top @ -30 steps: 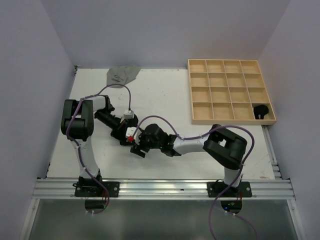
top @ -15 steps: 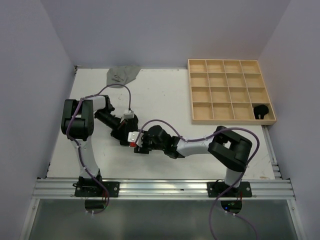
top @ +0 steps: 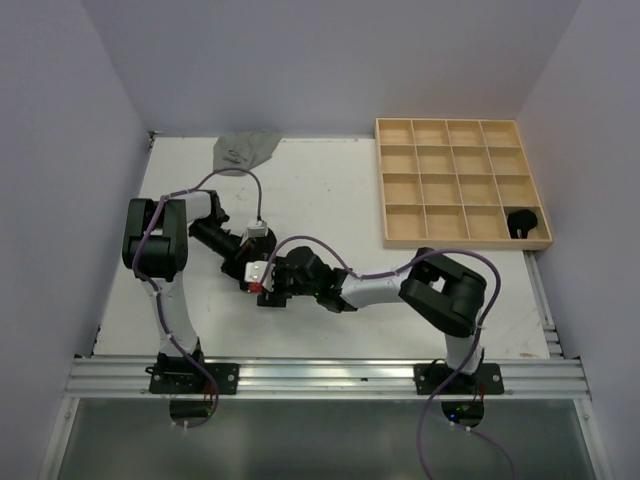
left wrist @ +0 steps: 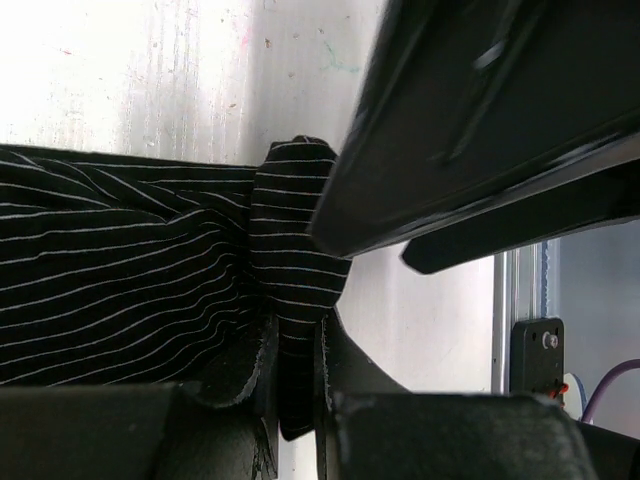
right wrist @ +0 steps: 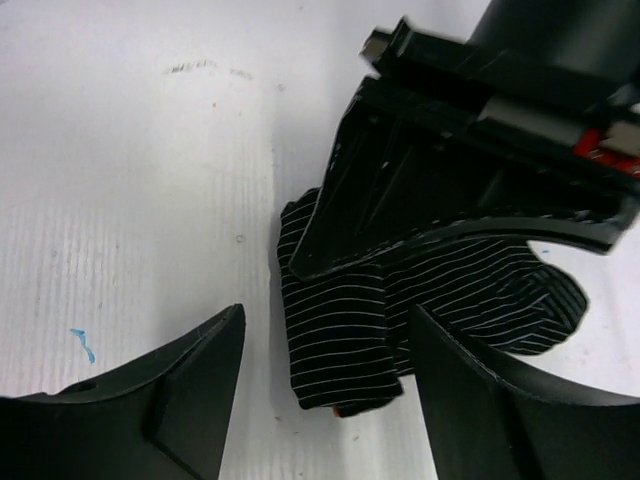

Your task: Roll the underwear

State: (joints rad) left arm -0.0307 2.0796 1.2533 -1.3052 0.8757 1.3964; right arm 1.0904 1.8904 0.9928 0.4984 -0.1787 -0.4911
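A black underwear with thin white stripes (right wrist: 340, 340) lies on the white table, partly rolled. My left gripper (left wrist: 298, 345) is shut on a folded edge of it (left wrist: 295, 250). My right gripper (right wrist: 325, 350) is open, and its two fingers straddle the rolled end of the cloth without touching it. In the top view the two grippers meet at mid-table, left gripper (top: 250, 270) and right gripper (top: 270, 290), and they hide the cloth. A grey underwear (top: 243, 150) lies crumpled at the far left edge. A black rolled one (top: 522, 222) sits at the wooden tray's near right corner.
The wooden grid tray (top: 455, 180) stands at the back right. Purple cables loop over both arms. White walls close in the table on the left, back and right. A metal rail (top: 320, 375) runs along the near edge.
My right gripper has shifted a little to the left, closer to the left gripper and over the striped cloth. Its jaws narrowed slightly. The left arm has stayed still.
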